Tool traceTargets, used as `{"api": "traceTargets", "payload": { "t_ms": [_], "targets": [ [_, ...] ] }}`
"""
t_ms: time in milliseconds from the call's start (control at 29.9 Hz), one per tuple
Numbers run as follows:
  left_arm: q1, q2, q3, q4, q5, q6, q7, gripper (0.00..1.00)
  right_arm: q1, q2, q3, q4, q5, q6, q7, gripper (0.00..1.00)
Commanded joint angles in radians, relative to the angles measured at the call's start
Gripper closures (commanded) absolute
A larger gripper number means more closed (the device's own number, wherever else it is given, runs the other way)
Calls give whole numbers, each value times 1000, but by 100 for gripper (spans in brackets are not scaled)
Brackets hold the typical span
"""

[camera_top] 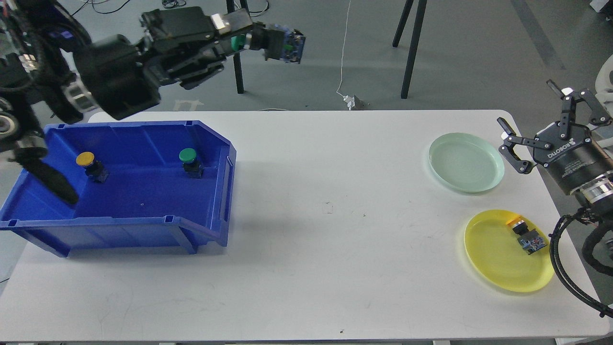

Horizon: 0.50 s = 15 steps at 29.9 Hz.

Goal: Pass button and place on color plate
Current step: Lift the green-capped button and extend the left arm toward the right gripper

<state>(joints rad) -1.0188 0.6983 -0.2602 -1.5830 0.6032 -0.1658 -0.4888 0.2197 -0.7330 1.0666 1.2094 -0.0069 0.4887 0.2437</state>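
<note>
My left gripper (pixel 239 36) is raised above the far side of the table, beyond the blue bin (pixel 143 225). It is shut on a green-capped button (pixel 280 45) that is held sideways, its blue base pointing right. In the bin lie a yellow-capped button (pixel 90 164) and a green-capped button (pixel 190 161). A pale green plate (pixel 466 163) and a yellow plate (pixel 498 263) sit at the right. A yellow-capped button (pixel 527 235) lies on the yellow plate. My right gripper (pixel 527 103) is open and empty just right of the green plate.
The white table (pixel 335 230) spans the view. Black stand legs (pixel 413 52) and a white cable (pixel 344 52) are on the floor behind the table. My right arm's cables (pixel 565 268) hang beside the yellow plate.
</note>
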Motion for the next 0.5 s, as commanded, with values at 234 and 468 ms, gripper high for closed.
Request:
{"api": "traceTargets", "payload": {
  "t_ms": [234, 468],
  "targets": [
    [167, -379, -47, 199, 6, 140, 0, 89, -71, -2, 22, 134, -169, 0, 12, 4],
    [167, -388, -45, 199, 6, 152, 0, 88, -37, 145, 64, 291, -459, 0, 14, 4]
  ]
}}
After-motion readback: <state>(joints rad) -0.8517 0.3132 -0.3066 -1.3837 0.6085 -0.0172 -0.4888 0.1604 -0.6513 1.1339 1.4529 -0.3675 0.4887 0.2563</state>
